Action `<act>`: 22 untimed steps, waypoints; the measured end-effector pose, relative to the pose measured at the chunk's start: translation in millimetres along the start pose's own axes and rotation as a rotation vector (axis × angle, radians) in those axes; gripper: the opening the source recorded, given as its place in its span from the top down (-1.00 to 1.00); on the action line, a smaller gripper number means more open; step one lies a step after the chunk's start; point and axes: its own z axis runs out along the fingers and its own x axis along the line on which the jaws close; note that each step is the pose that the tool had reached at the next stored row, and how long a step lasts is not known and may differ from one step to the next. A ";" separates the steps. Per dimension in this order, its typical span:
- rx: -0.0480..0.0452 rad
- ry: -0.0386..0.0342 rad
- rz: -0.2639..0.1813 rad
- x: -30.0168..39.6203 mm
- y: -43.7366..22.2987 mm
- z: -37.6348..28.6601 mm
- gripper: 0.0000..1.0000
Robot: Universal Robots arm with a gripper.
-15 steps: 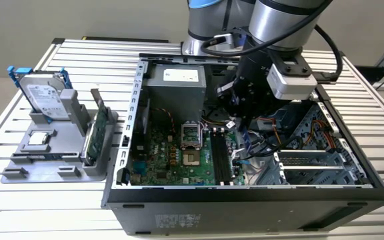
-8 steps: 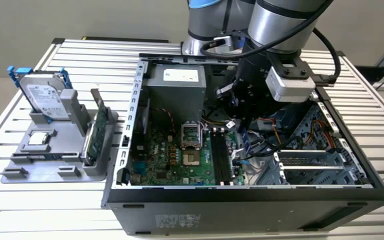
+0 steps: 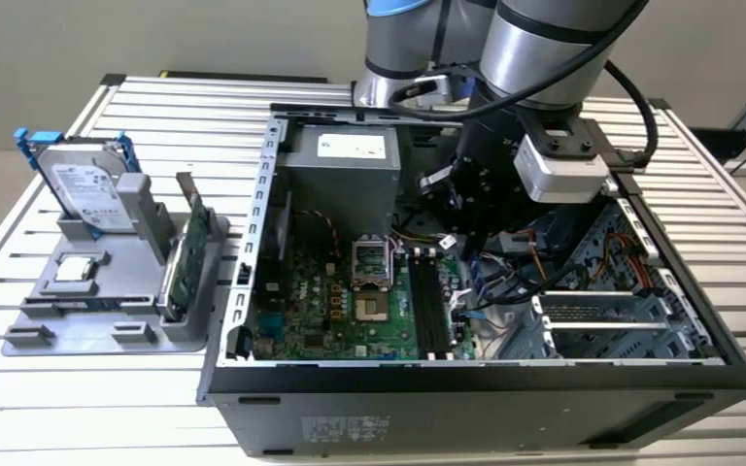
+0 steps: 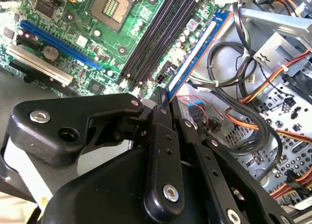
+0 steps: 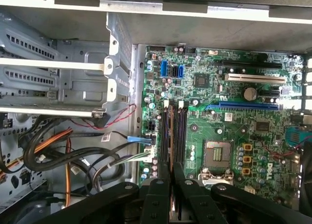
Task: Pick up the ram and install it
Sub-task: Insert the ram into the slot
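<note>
- One stick in hand: gripper [image 5: 171, 167] clamped on the ram [image 5: 171, 136], a finger against each flat face, grip taken near the middle of the stick.
- Located inside the open computer case [image 3: 477, 377], over the motherboard [image 5: 253, 131]; well apart from the grey tray [image 3: 36, 338] outside on the exterior view's left, with its hard drive [image 3: 88, 189] and green expansion card [image 3: 186, 267].
- Edge-on in the first wrist view: a thin brownish line running straight out from the fingertips, lying among the black memory slots [image 5: 179, 136], just beside the CPU socket [image 5: 216, 155].
- Oblique in the second wrist view: blue face and pale edge showing, drawn off to one side of the slots yet parallel to them. Judged an effect of height above the board, so probably not seated; cannot confirm.
- Long axis: along the slots, reaching out on both sides of the gripper. Held on edge, thin side toward the board.
- Key relation: stick and slots matched lengthwise. Sideways offset and remaining gap down to a slot not readable with confidence.
- Cable bundle [image 5: 73, 151] off to the far side of the slots, apart from the stick.
</note>
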 end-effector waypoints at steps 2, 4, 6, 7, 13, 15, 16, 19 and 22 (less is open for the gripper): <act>-0.0002 0.0000 0.000 0.0 0.0 0.2 1.00; -0.0002 -0.0001 0.000 0.0 0.0 0.3 1.00; 0.0001 0.0001 0.000 0.0 0.0 0.4 1.00; 0.0000 0.0000 0.000 0.0 0.0 0.4 1.00; 0.0001 -0.0004 0.009 0.1 -0.2 4.9 1.00; 0.0003 -0.0010 0.020 0.2 -0.3 5.4 1.00; 0.0006 -0.0013 0.029 0.3 -0.3 5.9 1.00; 0.0010 -0.0027 0.059 0.4 -0.3 6.9 1.00; 0.0015 -0.0041 0.088 0.5 -0.4 8.3 1.00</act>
